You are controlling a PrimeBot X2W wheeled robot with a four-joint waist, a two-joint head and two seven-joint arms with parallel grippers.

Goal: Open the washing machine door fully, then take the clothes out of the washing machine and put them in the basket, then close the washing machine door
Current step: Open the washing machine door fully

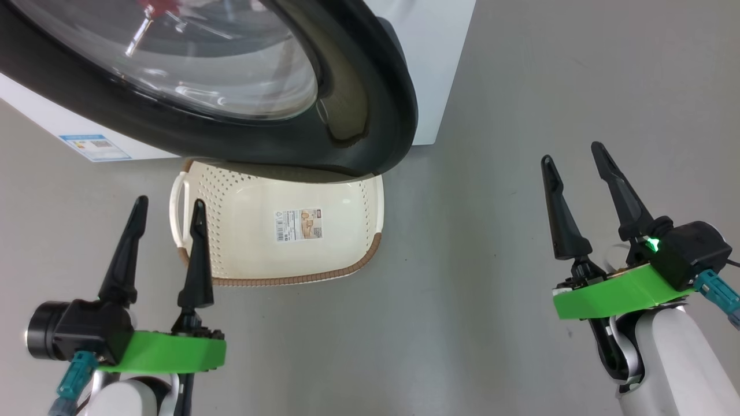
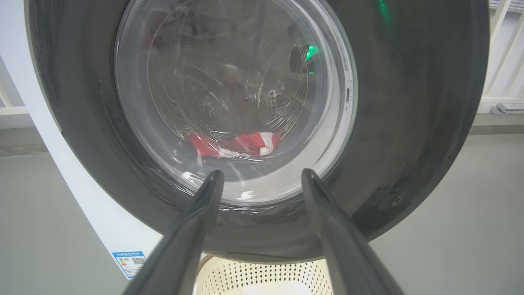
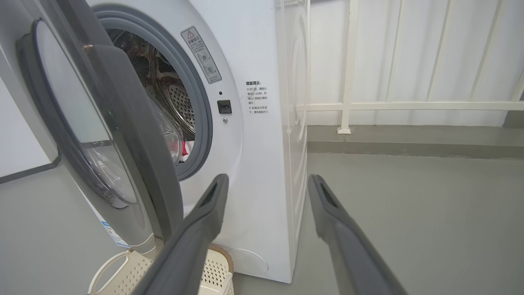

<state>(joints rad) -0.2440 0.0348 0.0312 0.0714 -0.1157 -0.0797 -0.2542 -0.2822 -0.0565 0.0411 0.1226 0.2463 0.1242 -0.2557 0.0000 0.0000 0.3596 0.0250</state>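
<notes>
Sitting under the ajar washing machine door [image 1: 381,104], the basket [image 1: 277,281] awaits clothes [image 2: 233,145]; left gripper [image 1: 170,201] and right gripper [image 1: 572,152] gape empty.

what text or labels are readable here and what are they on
"温馨提示:" heads the printed notice on the big white washing machine front; lines beneath too small.
Warning-triangle sticker by the grey rubber ring: too small.
Blue label low on the machine: blurred.
Paper sticker in the cream perforated basket: barcode, text unreadable.
</notes>
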